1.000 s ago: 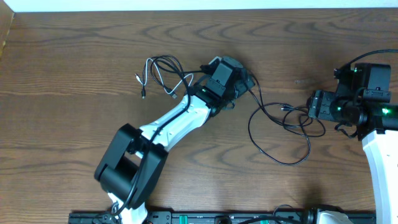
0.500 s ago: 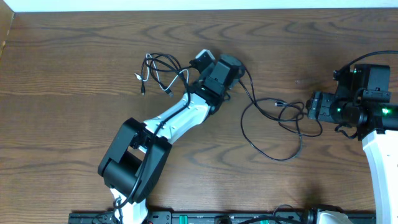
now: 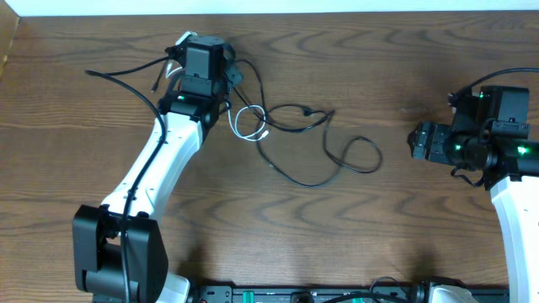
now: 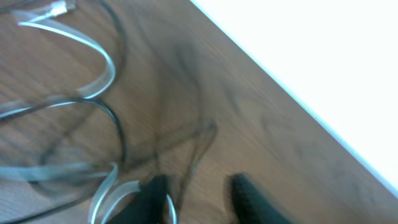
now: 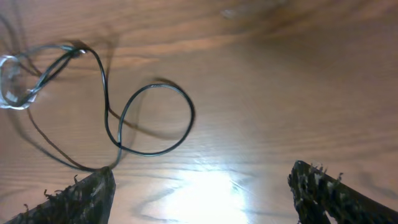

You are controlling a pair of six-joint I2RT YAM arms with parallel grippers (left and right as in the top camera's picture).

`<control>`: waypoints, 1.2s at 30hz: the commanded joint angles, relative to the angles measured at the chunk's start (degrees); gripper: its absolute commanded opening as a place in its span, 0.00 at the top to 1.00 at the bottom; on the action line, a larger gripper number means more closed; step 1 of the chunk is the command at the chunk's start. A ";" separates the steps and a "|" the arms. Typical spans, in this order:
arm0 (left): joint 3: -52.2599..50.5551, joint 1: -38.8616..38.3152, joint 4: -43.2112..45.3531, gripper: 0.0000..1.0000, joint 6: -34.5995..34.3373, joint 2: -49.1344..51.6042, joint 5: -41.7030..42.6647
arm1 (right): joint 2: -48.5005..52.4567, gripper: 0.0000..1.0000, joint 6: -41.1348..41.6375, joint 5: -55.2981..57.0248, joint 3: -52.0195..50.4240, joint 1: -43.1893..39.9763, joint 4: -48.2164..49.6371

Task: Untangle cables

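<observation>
The black cable trails from just left of my left gripper, past it, and loops out toward the table's middle. The white cable forms a small loop just right of my left arm. In the left wrist view my left gripper is partly closed; the white cable lies against its left finger and a thin dark cord runs up between the fingers. My right gripper stands open at the right, apart from both cables. The black cable's loop lies ahead of my right gripper, with nothing between its fingers.
The table's far edge meets a white wall close behind my left gripper. Thick black wires hang round my right arm. A black rail runs along the table's near edge.
My left gripper closed down over the tangle and swung far to the left and back, dragging both cables with it. The black loops slid away from my right gripper, which opened slightly.
</observation>
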 commanded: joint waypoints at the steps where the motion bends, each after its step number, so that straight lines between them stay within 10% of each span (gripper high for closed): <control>1: 0.02 -1.53 -7.98 0.15 1.99 0.72 13.73 | 0.72 0.13 0.31 -9.05 0.66 -0.20 1.40; 5: 0.02 -3.69 -16.59 0.11 8.46 0.79 15.61 | 1.55 0.14 0.28 -9.18 0.66 -0.20 1.25; 11: 0.00 -12.52 -16.63 0.11 42.84 0.92 18.58 | 3.21 0.14 0.28 -9.16 0.63 -0.20 1.25; 17: 0.00 -18.60 -12.28 0.12 56.35 3.74 11.52 | 3.41 0.15 0.26 -9.16 0.61 -0.20 1.18; 25: 0.00 -19.26 -6.91 0.36 57.20 7.78 11.52 | 3.41 0.15 0.26 -9.16 0.61 -0.20 1.09; 27: 0.00 -19.26 -7.21 0.55 56.76 8.13 11.54 | 3.41 0.15 0.28 -9.16 0.61 -0.20 1.11; 36: -0.22 -19.28 -9.94 0.55 54.18 8.20 11.56 | 3.41 0.15 0.28 -9.16 0.61 -0.20 1.14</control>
